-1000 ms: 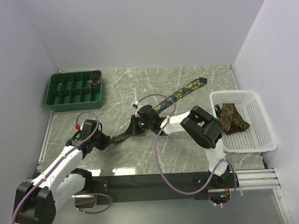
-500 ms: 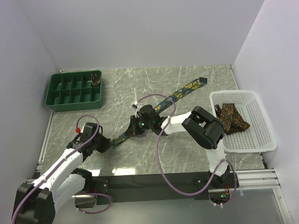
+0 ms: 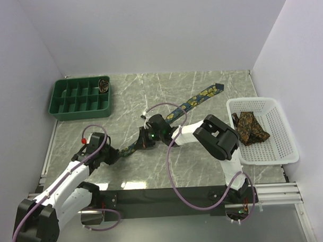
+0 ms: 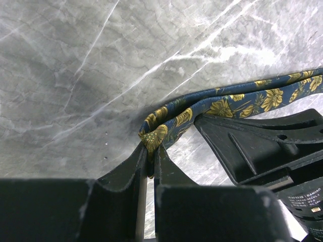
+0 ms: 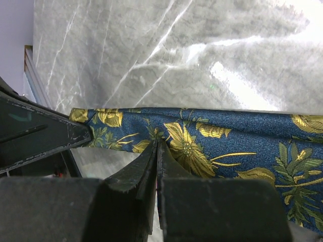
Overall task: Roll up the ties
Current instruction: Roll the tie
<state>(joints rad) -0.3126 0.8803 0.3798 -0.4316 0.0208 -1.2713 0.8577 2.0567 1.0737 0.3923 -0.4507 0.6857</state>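
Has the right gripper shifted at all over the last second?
Yes, slightly. Judged in the top view against the white basket, the right gripper has edged left, away from it, shut on the navy tie.

A navy tie (image 3: 195, 101), yellow floral print, lies stretched out: folded narrow end pinched in left gripper (image 4: 150, 152) jaws, edge in right gripper (image 5: 156, 147) jaws. Brown ties (image 3: 249, 127) lie crumpled, well right of both.
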